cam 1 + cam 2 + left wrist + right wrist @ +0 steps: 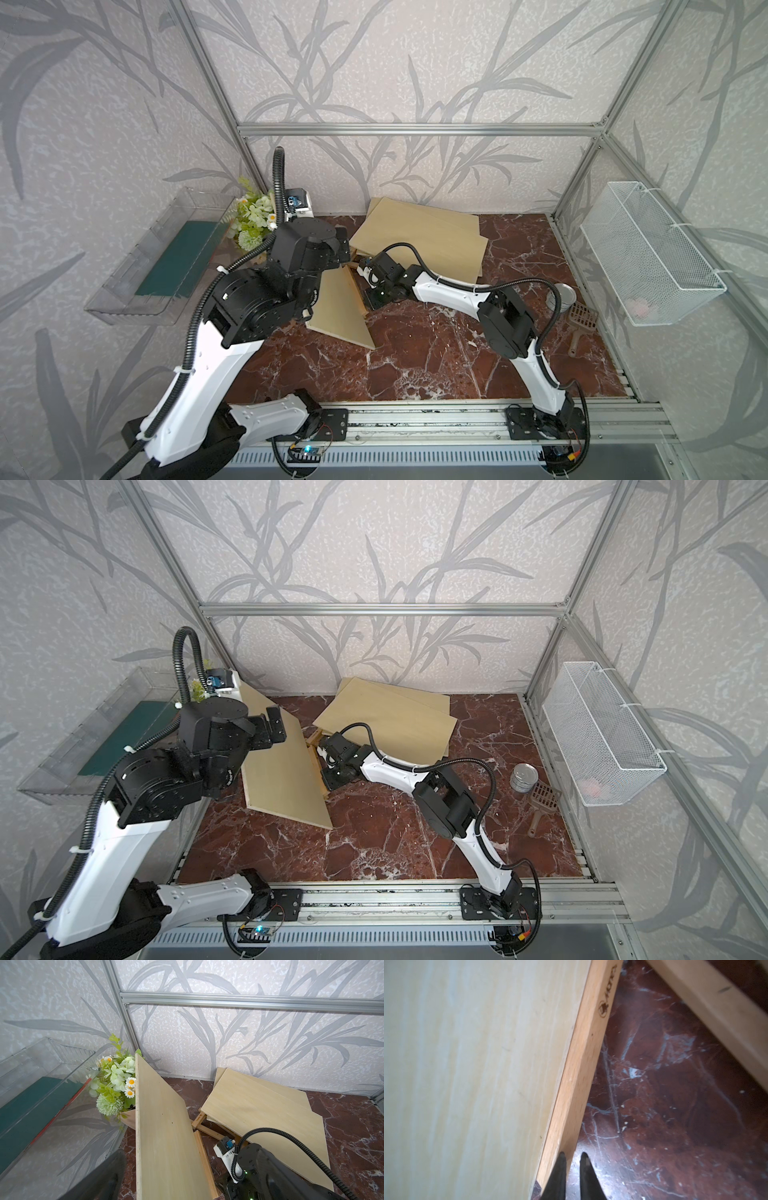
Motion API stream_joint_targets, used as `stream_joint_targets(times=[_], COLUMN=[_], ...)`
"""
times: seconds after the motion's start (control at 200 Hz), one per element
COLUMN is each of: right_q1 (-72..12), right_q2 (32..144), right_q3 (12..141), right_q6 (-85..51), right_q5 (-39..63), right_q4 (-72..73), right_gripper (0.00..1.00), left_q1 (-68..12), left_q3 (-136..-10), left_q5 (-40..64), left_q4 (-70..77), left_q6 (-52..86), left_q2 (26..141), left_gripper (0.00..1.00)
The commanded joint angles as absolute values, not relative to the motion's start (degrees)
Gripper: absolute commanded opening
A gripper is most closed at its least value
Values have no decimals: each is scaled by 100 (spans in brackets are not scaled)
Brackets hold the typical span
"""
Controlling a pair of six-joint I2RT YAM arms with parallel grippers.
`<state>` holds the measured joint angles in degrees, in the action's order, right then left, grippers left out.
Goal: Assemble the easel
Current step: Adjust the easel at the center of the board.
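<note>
A pale plywood board (282,771) leans tilted against the easel's wooden rail (583,1076), left of the table's middle. In both top views my left gripper (270,727) hovers open by the board's upper part. In the left wrist view two dark fingers show, one on each side of the board (164,1136). My right gripper (572,1156) is open, its tips at the lower edge of the rail; whether they pinch it I cannot tell. It sits at the board's right side (365,286). More easel sticks (199,1121) poke out from under two flat boards (424,241).
A flower bunch (253,220) stands at the back left beside a clear bin (166,262) with a green pad. A tin can (524,777) and a brown scoop (542,804) lie at the right. A white wire basket (648,249) hangs on the right wall.
</note>
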<state>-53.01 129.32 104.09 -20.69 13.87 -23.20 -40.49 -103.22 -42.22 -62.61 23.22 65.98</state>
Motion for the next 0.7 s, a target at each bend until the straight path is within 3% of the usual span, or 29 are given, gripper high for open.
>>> stream_joint_targets(times=[0.0, 0.39, 0.695], right_q1=[-5630, -5818, -5818], right_q2=[12975, 13343, 14161], right_q3=[10483, 10918, 12111], right_q6=[-1855, -1431, -1763], right_q5=[1758, 2618, 3133], right_q4=[-2476, -2145, -2046], right_gripper=[16, 17, 17], left_q1=[-4005, -3982, -3988], left_q3=[-10278, -10094, -9654], left_q5=[-4239, -4023, -3747], left_q4=[-6448, -6584, -6773], left_q6=[2511, 2788, 3278], left_q2=[6506, 6607, 6637], left_gripper=[99, 99, 99])
